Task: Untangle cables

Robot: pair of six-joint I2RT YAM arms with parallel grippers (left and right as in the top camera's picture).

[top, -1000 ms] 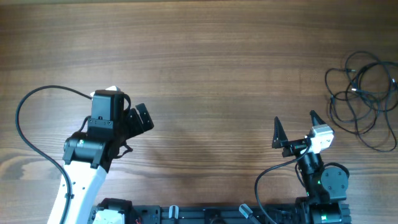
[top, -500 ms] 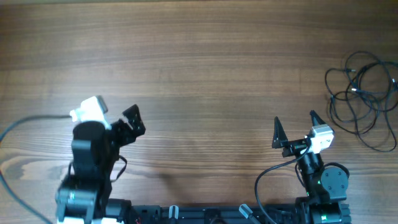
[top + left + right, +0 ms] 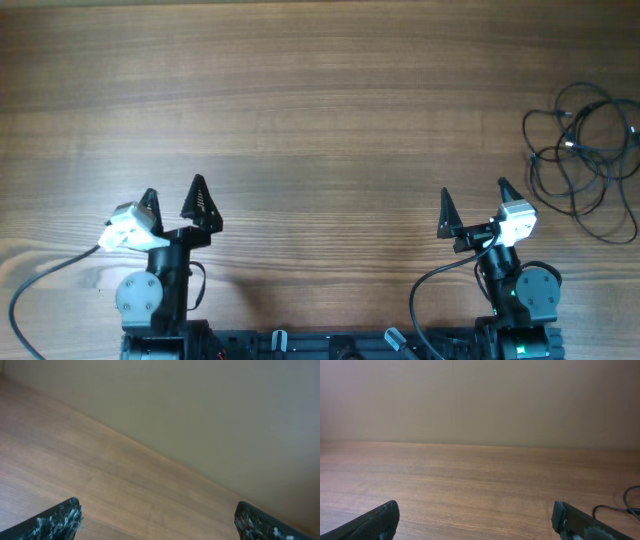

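Note:
The cables (image 3: 583,155) are a loose tangle of thin black wires with small metal plug ends, lying at the far right of the wooden table. A short loop of them shows at the right edge of the right wrist view (image 3: 626,503). My right gripper (image 3: 476,205) is open and empty near the front edge, well left of and nearer than the tangle; its fingertips frame bare wood in its wrist view (image 3: 475,520). My left gripper (image 3: 173,198) is open and empty at the front left, far from the cables, over bare wood in its wrist view (image 3: 157,520).
A thick black arm cable (image 3: 35,285) curves at the front left beside the left arm base. Another loops by the right arm base (image 3: 430,285). A plain wall (image 3: 480,400) stands beyond the table's far edge.
The left arm has pulled back toward its base and turned so its open fingers point away from the front edge. The right arm and the cables have not moved.

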